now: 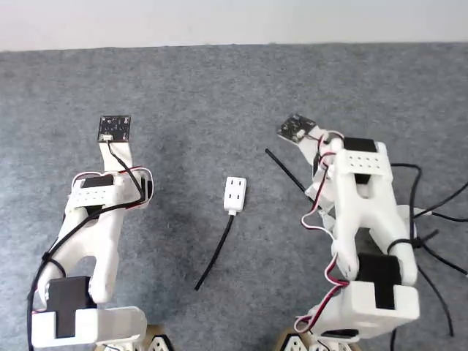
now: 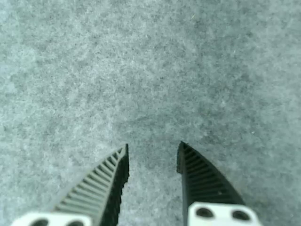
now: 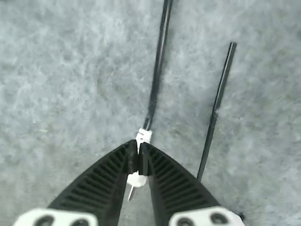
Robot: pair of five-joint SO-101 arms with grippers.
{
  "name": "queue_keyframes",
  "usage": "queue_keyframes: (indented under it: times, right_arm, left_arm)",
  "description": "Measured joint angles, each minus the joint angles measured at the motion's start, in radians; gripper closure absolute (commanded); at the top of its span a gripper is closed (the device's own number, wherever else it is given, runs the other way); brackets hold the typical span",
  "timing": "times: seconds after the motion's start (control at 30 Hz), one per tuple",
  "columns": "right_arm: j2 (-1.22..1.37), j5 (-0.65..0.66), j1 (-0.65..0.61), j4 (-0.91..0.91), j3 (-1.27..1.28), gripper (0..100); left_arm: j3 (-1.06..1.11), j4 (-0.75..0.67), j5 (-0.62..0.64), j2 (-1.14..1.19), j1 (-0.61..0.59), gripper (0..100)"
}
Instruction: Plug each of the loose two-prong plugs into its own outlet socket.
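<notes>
grey felt-like tabletop [image 1: 219,95] runs under everything, with a pale wall strip [image 1: 219,22] along its far edge.

a small white two-prong plug [image 3: 144,136] lies on the felt beneath the right jaws, which are closed tight on nothing. part of its white body pokes out past the tips and another bit shows between the ribbed inner faces. its prongs cannot be made out. the plug cord [image 3: 159,56], thin and black, runs straight away from the plug over the felt. a second black cord [image 3: 217,103] lies just beside it, roughly parallel and apart from it, ending in a free cut tip.

the white outlet block [image 1: 235,194] lies flat near the middle of the tabletop, between the 2 arms and well apart from the loose plug, with its slots facing up. its outlet cord [image 1: 217,252] trails from the near end toward the front edge in a loose slant.

in the high view, 1 black cord stretch [image 1: 284,168] slants out from under the front of the right arm [image 1: 365,219]. which of the 2 cords it is, i cannot tell.

the left arm [image 1: 95,219] sits on the other side of the block. the left jaws stand open, holding nothing, over bare felt.
</notes>
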Motion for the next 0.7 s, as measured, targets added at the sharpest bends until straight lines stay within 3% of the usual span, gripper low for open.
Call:
queue_keyframes:
  times: [0.23, 0.33, 0.7]
  right_arm:
    - [-0.002, 0.000, 0.003, -0.164, 0.143, 94.9]
    - [-0.002, 0.009, 0.005, -0.172, 0.143, 90.8]
    - [-0.002, 0.043, 0.025, -0.190, 0.144, 90.4]
  left_arm:
    - [0.000, 0.000, 0.000, 0.000, 0.000, 84]
    - [0.000, 0.000, 0.000, 0.000, 0.000, 84]
    - [0.000, 0.000, 0.000, 0.000, 0.000, 84]
